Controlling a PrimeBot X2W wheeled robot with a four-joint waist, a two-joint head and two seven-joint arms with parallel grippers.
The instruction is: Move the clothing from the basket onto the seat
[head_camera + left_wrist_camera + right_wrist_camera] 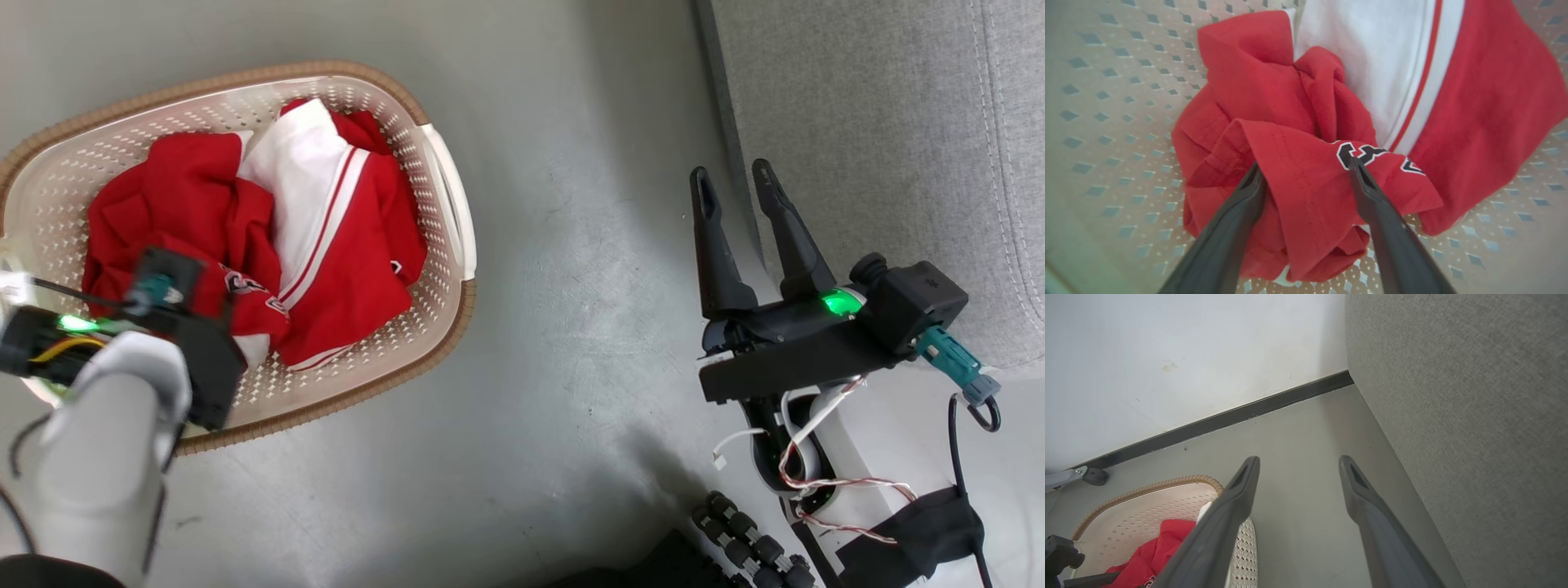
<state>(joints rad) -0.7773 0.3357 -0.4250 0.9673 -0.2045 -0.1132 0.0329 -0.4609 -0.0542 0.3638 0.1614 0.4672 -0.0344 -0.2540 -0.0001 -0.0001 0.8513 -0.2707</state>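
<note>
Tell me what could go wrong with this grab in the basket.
The left claw straddles just one fold of the jersey; closing there may give a thin grip that slips.
The jersey lies bunched against the shorts, so lifting might drag them out onto the floor short of the seat.

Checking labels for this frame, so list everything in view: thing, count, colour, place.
jersey: 1, red with black-and-white lettering, crumpled in the basket's left part
shorts: 1, red with a white panel and stripes, in the basket to the right of the jersey, touching it
basket: 1, cream-white with a brown rim, on the floor at the robot's left
seat: 1, light grey fabric, at the robot's right
floor: 1, grey, under the basket
wall: 1, white, with a dark skirting, beyond the basket
left gripper: 1, dark fingers, open, astride a fold of the jersey
right gripper: 1, dark fingers, open and empty, by the seat's edge
</note>
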